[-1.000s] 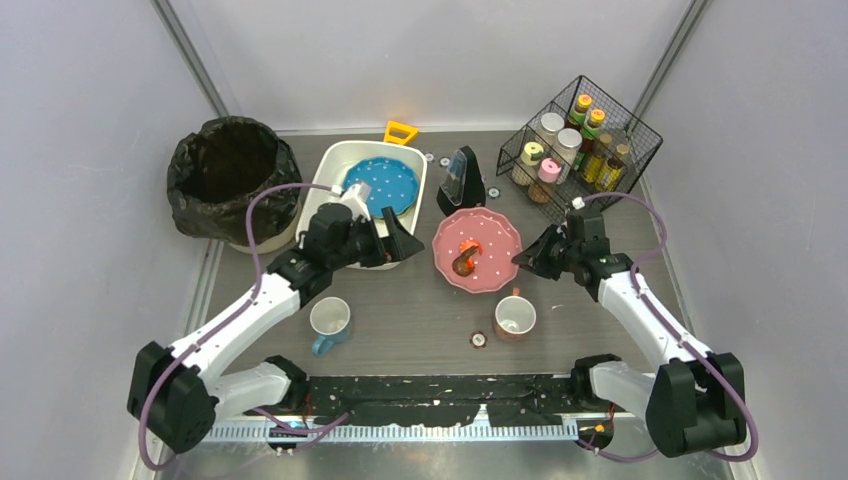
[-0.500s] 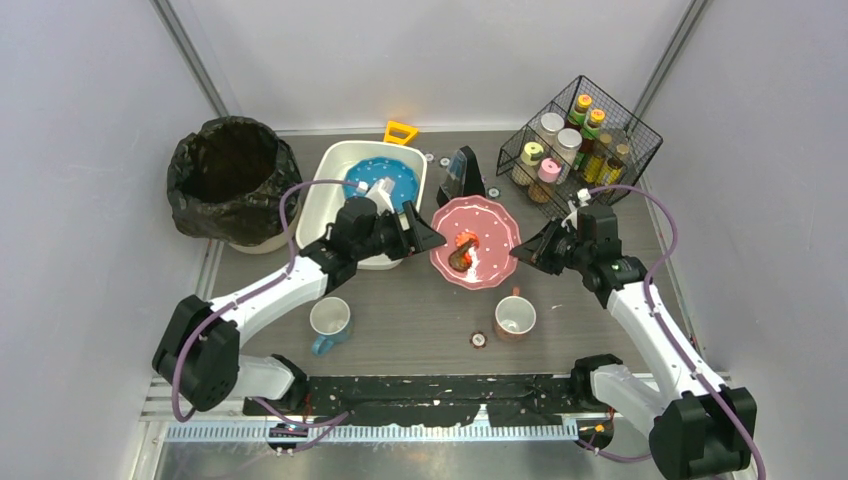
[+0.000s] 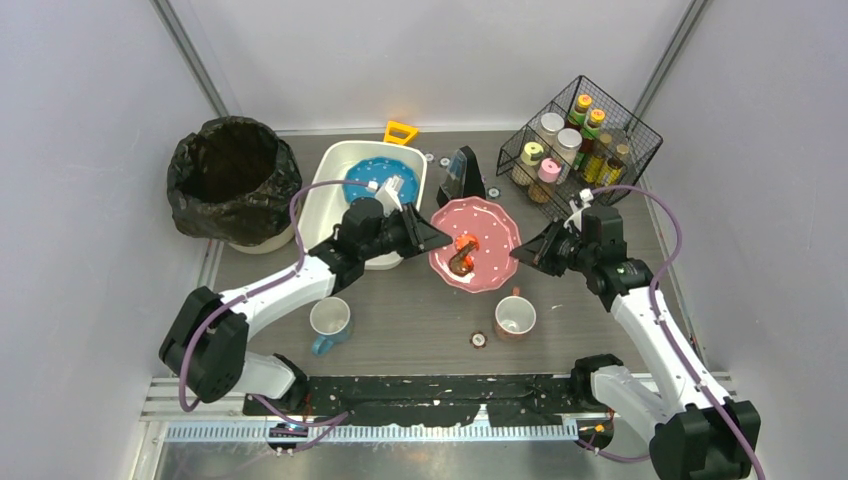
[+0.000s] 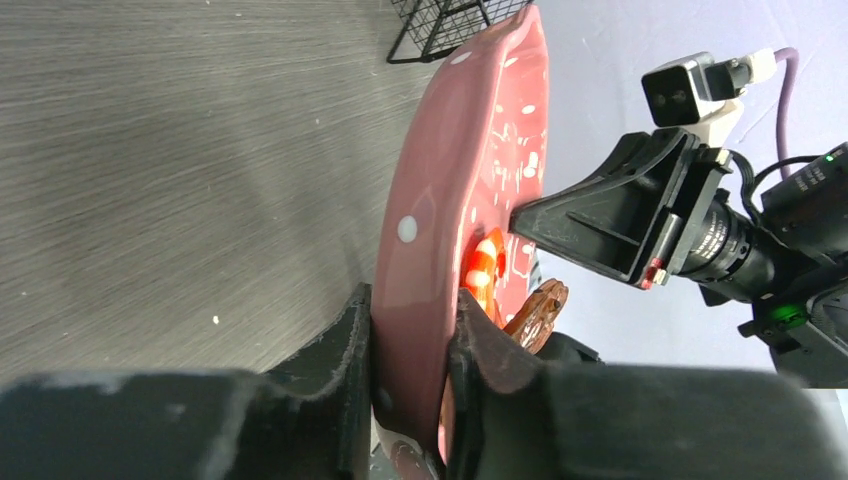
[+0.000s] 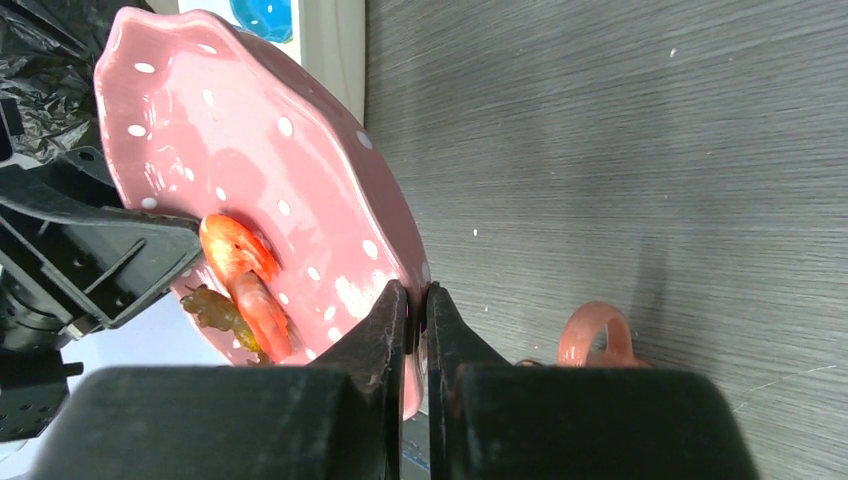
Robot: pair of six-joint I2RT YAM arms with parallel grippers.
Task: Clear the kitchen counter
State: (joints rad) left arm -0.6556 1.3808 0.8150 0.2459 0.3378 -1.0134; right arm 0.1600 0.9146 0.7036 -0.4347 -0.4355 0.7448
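A pink white-dotted plate (image 3: 492, 238) hangs tilted well above the kitchen counter (image 3: 420, 318), held at both sides. It carries a shrimp (image 3: 464, 247) and a brown-green scrap. My left gripper (image 3: 437, 238) is shut on the plate's left rim. The left wrist view shows the plate (image 4: 450, 180) edge-on, pinched in the left gripper (image 4: 412, 310). My right gripper (image 3: 517, 254) is shut on the right rim. In the right wrist view, the right gripper (image 5: 417, 300) clamps the plate (image 5: 230, 150) beside the shrimp (image 5: 245, 275).
A white tub (image 3: 318, 195) holding a blue plate (image 3: 385, 180) stands at the back left beside a black-lined bin (image 3: 225, 175). A wire basket of jars (image 3: 580, 140) is back right. A blue mug (image 3: 329, 320), a pink mug (image 3: 515, 316) and a small cap (image 3: 478, 340) sit near the front.
My left arm swung right from over the tub to the plate, and its gripper closed on the left rim. The right gripper raised the plate slightly.
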